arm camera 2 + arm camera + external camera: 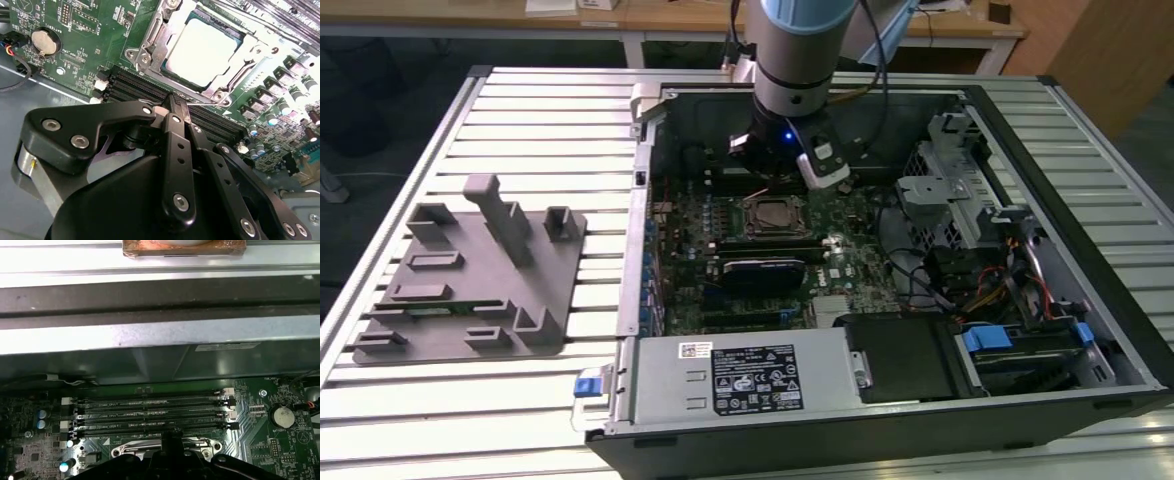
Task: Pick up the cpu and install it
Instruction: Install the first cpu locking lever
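Note:
The cpu (200, 50), a pale silvery square, lies flat in the motherboard socket with a metal frame (150, 47) around its edges. In the exterior view the cpu (771, 212) sits mid-board inside the open computer case. My gripper (177, 102) hangs just above the memory slots (145, 90) beside the socket, its black fingers closed together with nothing between them. In the first wrist view the gripper (172, 437) tip sits between the socket frame and the slots (150, 415). In the exterior view the gripper (771, 180) stands just behind the socket.
A grey holder block (474, 280) lies on the slatted table at the exterior view's left. Inside the case are a power supply (734, 375), a drive cage (961, 200), cables (987, 300) and a coin battery (44, 41). The case wall (160, 335) rises close behind the slots.

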`<action>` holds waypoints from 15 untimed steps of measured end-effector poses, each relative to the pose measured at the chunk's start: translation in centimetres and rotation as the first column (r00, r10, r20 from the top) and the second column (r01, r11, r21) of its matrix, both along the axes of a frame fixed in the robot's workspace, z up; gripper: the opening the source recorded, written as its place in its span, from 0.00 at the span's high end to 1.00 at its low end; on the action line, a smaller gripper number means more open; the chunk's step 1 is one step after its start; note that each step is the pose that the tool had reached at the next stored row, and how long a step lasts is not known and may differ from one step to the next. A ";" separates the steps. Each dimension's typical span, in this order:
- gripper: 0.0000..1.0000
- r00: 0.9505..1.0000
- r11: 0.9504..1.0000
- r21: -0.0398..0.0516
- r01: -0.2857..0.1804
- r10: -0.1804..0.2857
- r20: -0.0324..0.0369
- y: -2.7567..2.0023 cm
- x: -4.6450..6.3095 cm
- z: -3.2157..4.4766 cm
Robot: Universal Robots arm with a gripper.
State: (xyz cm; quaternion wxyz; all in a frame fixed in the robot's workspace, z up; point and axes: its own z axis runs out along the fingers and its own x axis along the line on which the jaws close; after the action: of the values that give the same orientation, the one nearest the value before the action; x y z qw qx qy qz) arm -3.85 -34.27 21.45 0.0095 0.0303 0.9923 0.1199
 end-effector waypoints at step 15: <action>0.89 1.000 0.999 -0.052 0.000 0.000 0.006 0.55 0.0 -0.26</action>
State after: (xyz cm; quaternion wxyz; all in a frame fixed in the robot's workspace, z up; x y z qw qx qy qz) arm -3.88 -33.72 21.20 0.0133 0.0298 0.9950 0.0944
